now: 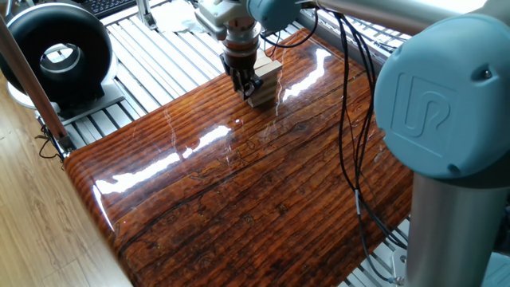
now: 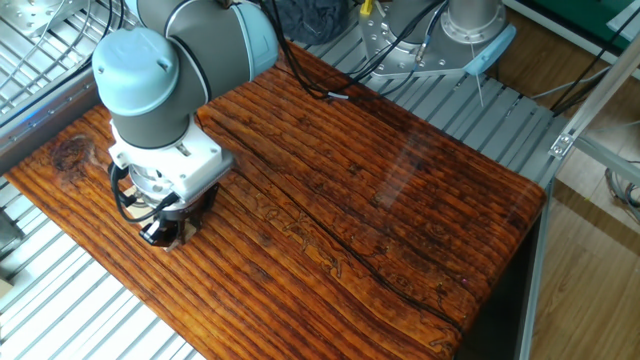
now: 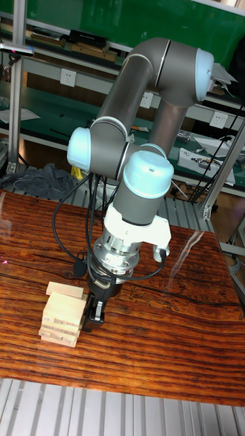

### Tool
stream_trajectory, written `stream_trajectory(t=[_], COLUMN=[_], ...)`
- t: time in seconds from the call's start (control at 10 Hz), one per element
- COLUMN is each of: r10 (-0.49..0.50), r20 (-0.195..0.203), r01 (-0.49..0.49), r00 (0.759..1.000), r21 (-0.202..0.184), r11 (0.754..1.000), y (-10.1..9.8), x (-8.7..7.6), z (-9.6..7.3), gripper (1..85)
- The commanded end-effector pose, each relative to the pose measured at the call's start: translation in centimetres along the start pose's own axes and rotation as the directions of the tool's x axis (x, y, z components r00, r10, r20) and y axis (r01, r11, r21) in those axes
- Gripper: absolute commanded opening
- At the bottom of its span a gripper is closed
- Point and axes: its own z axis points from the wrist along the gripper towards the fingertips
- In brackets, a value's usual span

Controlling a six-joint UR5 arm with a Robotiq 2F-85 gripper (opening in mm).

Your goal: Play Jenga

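Note:
The Jenga tower (image 3: pixel 62 312) is a small stack of pale wooden blocks in crosswise layers, its top block sitting slightly askew. It stands near the far edge of the striped table (image 1: pixel 239 199). My gripper (image 3: pixel 92 310) is low and right against the side of the tower (image 1: pixel 268 76), its dark fingers (image 1: pixel 241 80) at the middle layers. The frames do not show whether the fingers clamp a block end. In the other fixed view the gripper (image 2: pixel 165 232) and wrist hide nearly all of the tower.
A black round fan-like device (image 1: pixel 56 56) sits on the metal slats off the table's left corner. Cables (image 1: pixel 351 119) hang from the arm over the right part of the table. My arm's base (image 2: pixel 470 30) stands beyond the far edge.

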Motion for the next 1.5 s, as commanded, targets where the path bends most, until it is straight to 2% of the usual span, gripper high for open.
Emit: stream_trajectory(t=[0.0,0.6,1.0,1.4], r10=[0.007,0.011,0.023,0.024], r20=[0.009,0.006,0.027,0.024], r01=[-0.007,-0.011,-0.023,-0.025], r00=[1.000,1.000,0.999,0.999], r21=[0.001,0.002,0.004,0.004], r11=[1.000,1.000,1.000,1.000], y=[-0.05,-0.13,-0.25,-0.21], x=[-0.09,-0.20,-0.62,-0.52], z=[-0.02,-0.16,0.05,-0.01], gripper=[32.7,26.3,25.7,25.3])
